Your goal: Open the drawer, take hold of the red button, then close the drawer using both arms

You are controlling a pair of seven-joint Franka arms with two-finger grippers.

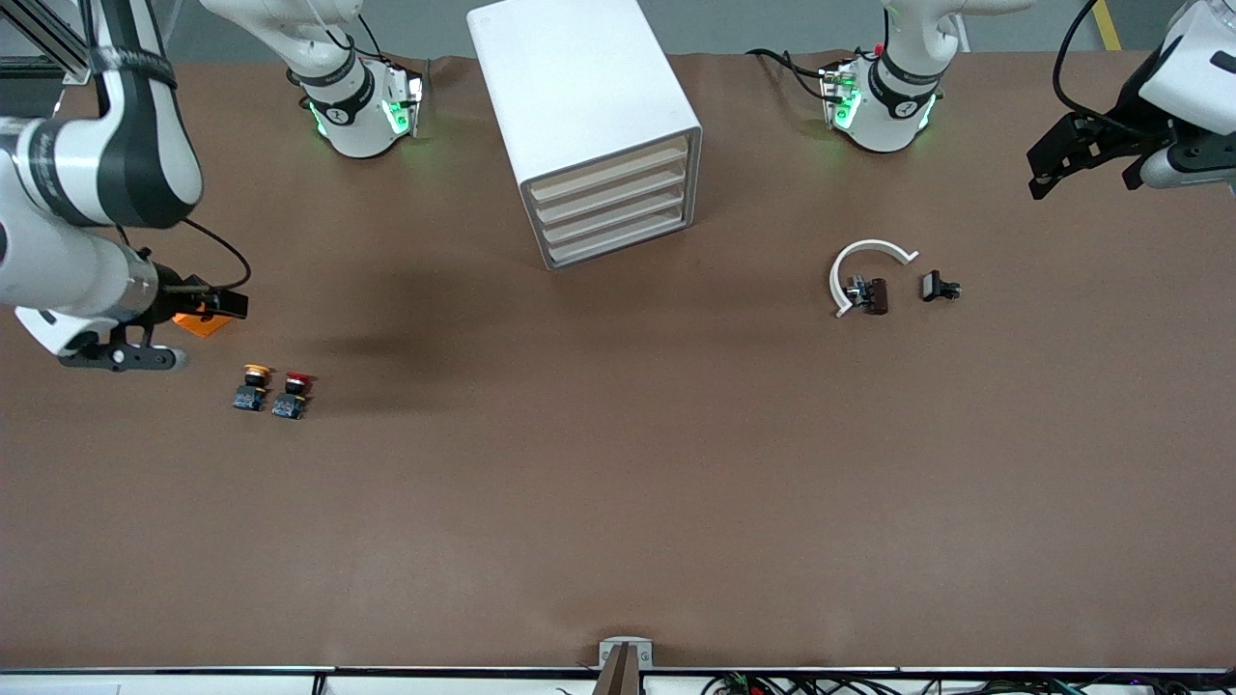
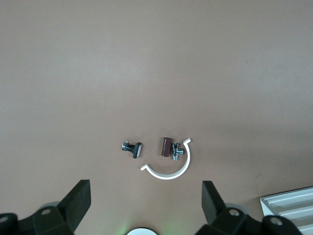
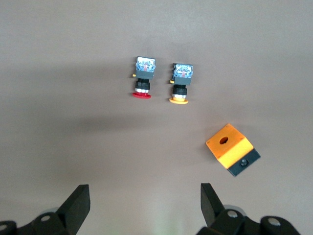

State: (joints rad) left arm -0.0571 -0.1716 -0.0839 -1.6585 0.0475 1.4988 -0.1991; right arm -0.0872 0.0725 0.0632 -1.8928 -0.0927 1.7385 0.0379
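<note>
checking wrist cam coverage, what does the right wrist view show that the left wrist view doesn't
Only the right wrist view: the red-capped button, the yellow-capped button beside it, and the orange cube with a hole.

Only the left wrist view: a white C-shaped clip, a brown-and-metal part inside its curve, a small black part beside it, and a corner of the white cabinet.

Both: the brown table and that arm's own open gripper, left gripper and right gripper.

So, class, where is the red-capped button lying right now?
The red-capped button lies on the table toward the right arm's end, beside the yellow-capped button, nearer the front camera than the orange cube.
</note>
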